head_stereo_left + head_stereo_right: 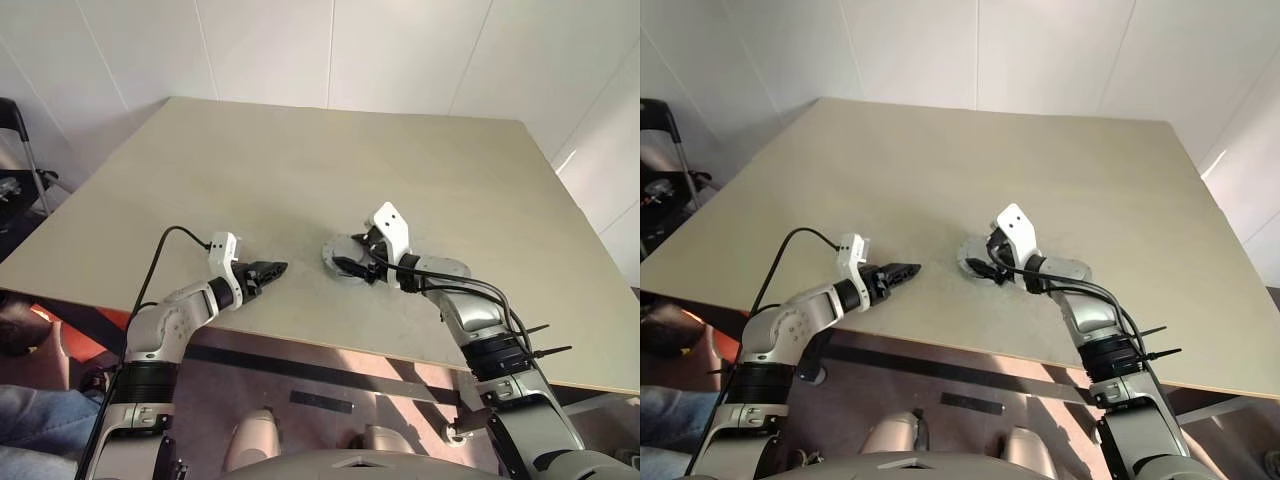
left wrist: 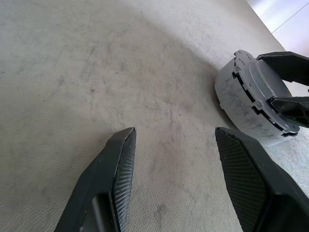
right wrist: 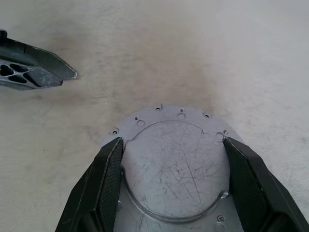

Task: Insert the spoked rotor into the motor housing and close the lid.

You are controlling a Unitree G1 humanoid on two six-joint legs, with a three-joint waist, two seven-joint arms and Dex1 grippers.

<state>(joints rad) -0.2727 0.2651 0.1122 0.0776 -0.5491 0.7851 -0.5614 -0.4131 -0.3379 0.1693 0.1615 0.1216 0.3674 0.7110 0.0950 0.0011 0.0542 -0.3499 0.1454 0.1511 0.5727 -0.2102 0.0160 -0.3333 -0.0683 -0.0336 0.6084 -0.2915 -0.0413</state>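
grey metal, the lid point(image 3: 176, 164) lies flat on the motor housing point(image 2: 251, 104) near the middle of the beige table point(image 1: 300, 170), with the right gripper point(image 3: 173, 186) closed on its raised centre, one finger at either side. the left gripper point(image 2: 176, 181) hangs open and empty over bare table, near the housing but apart from it.

You see big pale table point(image 1: 300, 190). White panel walls point(image 1: 330, 50) stand behind table. Dark chair point(image 1: 20, 180) sits beside table's left edge. Brownish floor point(image 1: 330, 385) lies under table's near edge.
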